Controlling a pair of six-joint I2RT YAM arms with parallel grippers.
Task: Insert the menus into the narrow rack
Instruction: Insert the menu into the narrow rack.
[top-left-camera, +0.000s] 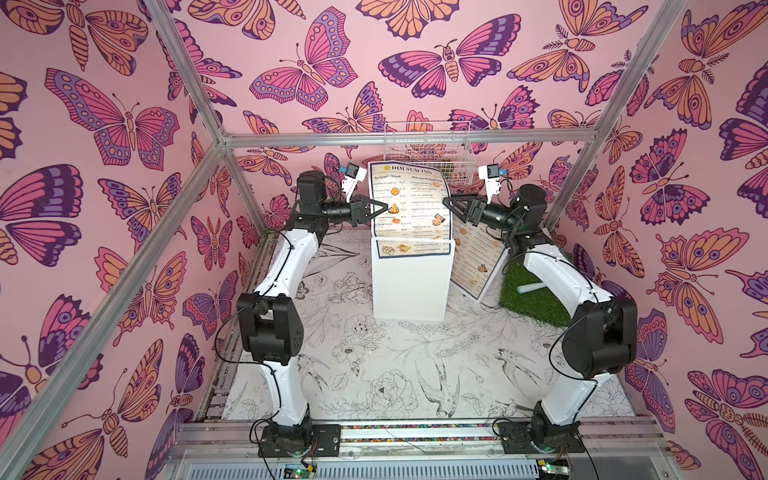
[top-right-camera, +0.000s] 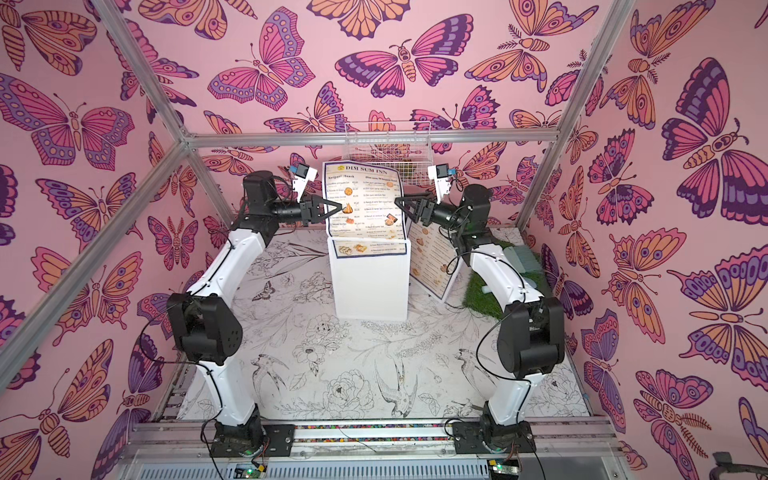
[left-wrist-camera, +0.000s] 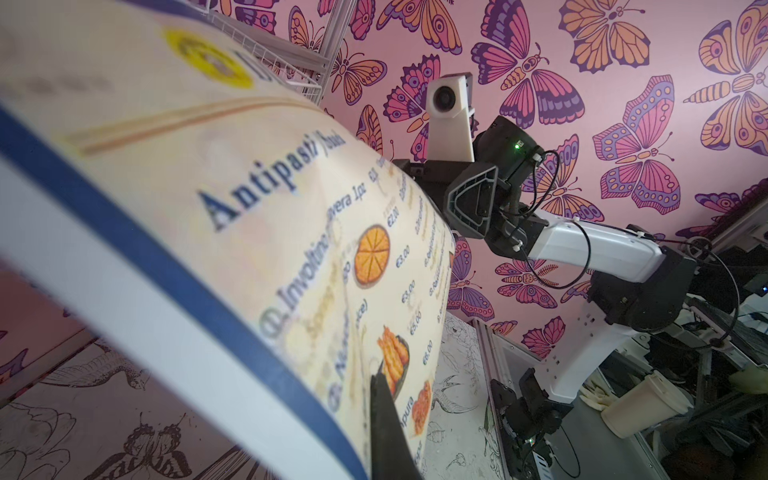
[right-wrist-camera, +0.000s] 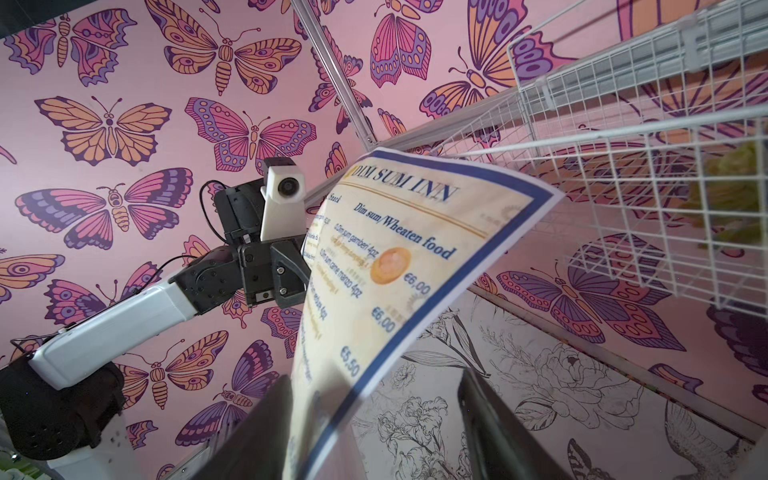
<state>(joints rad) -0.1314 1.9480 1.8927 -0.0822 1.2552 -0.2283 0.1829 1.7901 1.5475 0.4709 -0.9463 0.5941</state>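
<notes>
One of the menus (top-left-camera: 409, 199) (top-right-camera: 363, 199) stands upright and bowed, its lower end inside the top slot of the white narrow rack (top-left-camera: 411, 291) (top-right-camera: 370, 291). My left gripper (top-left-camera: 388, 206) (top-right-camera: 341, 206) is shut on this menu's left edge; in the left wrist view one dark finger (left-wrist-camera: 386, 415) lies against the printed face of the menu (left-wrist-camera: 208, 208). My right gripper (top-left-camera: 445, 202) (top-right-camera: 397, 202) (right-wrist-camera: 374, 378) is open, with the menu's right edge (right-wrist-camera: 395, 270) between its spread jaws, close to one finger. A second menu (top-left-camera: 473, 262) (top-right-camera: 432, 257) leans against the rack's right side.
A white wire basket (top-left-camera: 428, 149) (right-wrist-camera: 623, 166) hangs on the back wall just behind the upright menu. A green turf mat (top-left-camera: 536, 295) with a white cylinder (top-left-camera: 532, 287) lies under the right arm. Aluminium frame posts (top-left-camera: 187, 174) bound the cell.
</notes>
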